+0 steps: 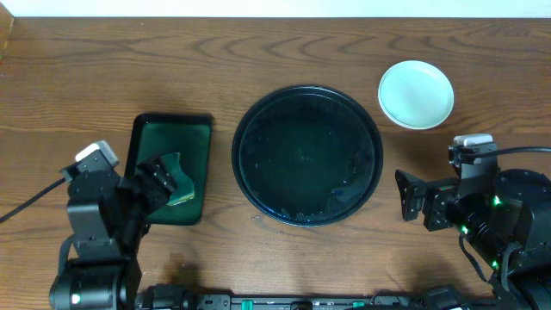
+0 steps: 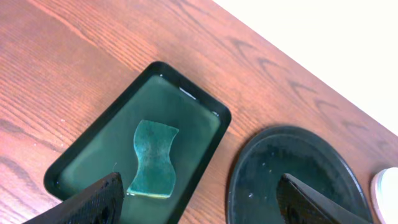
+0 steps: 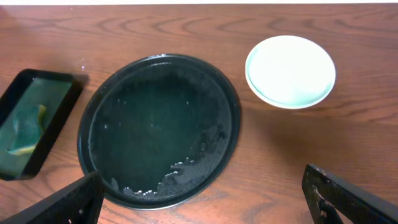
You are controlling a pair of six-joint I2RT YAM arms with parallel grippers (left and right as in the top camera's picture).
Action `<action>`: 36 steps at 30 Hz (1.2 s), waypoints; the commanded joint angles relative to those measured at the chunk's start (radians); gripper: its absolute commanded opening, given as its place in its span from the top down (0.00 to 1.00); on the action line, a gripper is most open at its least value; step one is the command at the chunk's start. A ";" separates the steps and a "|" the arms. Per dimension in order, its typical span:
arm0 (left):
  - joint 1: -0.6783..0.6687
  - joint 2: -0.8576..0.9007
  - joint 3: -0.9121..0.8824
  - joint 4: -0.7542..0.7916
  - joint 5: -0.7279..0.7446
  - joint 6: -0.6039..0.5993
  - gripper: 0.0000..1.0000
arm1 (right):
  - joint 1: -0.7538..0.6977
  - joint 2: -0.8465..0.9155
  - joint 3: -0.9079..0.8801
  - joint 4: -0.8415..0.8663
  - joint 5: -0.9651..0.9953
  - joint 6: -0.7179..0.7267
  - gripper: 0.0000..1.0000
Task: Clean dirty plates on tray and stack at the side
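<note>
Overhead: finds the black tray (image 1: pixel 308 146) in the middle of the counter (image 1: pixel 258 52), wet with droplets along its near edge. Plates (image 1: pixel 416 94) stacked beyond its far right rim, near it but apart; count hard to tell. Green tray (image 1: pixel 170 138) at left, sponge (image 1: pixel 183 185) in its near end, left fingers (image 1: pixel 155 181) high above it. Right fingers (image 1: pixel 411 198) beside the black tray's right side.

Left wrist: looks past left fingers spread wide, holding nothing, sponge flat in the green tray.

Right wrist: looks past right fingers likewise wide, holding nothing. Top plate plain pale mint, two rims showing.
</note>
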State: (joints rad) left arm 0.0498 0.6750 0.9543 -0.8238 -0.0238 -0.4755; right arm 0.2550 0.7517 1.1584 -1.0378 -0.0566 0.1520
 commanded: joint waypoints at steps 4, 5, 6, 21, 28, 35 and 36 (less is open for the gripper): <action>0.000 -0.016 0.012 -0.006 0.013 -0.005 0.21 | 0.008 0.008 -0.003 -0.004 0.000 0.000 0.01; 0.000 -0.016 0.011 -0.006 0.013 -0.005 0.21 | 0.008 0.008 -0.003 -0.004 0.000 0.000 0.01; 0.000 -0.016 0.011 -0.006 0.013 -0.005 0.20 | 0.008 0.008 -0.003 -0.004 0.000 0.000 0.01; 0.000 -0.016 0.011 -0.006 0.013 -0.005 0.20 | -0.024 -0.035 -0.093 0.048 0.029 -0.097 0.01; 0.000 -0.016 0.011 -0.006 0.013 -0.005 0.20 | -0.166 -0.249 -0.484 0.402 -0.008 -0.113 0.01; 0.000 -0.016 0.011 -0.006 0.013 -0.005 0.20 | -0.218 -0.516 -0.867 0.798 -0.024 -0.113 0.01; 0.000 -0.016 0.011 -0.006 0.013 -0.005 0.20 | -0.224 -0.549 -0.903 0.834 -0.024 -0.112 0.01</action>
State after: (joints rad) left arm 0.0498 0.6598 0.9543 -0.8299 -0.0204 -0.4755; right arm 0.0494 0.2752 0.3286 -0.2592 -0.0677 0.0525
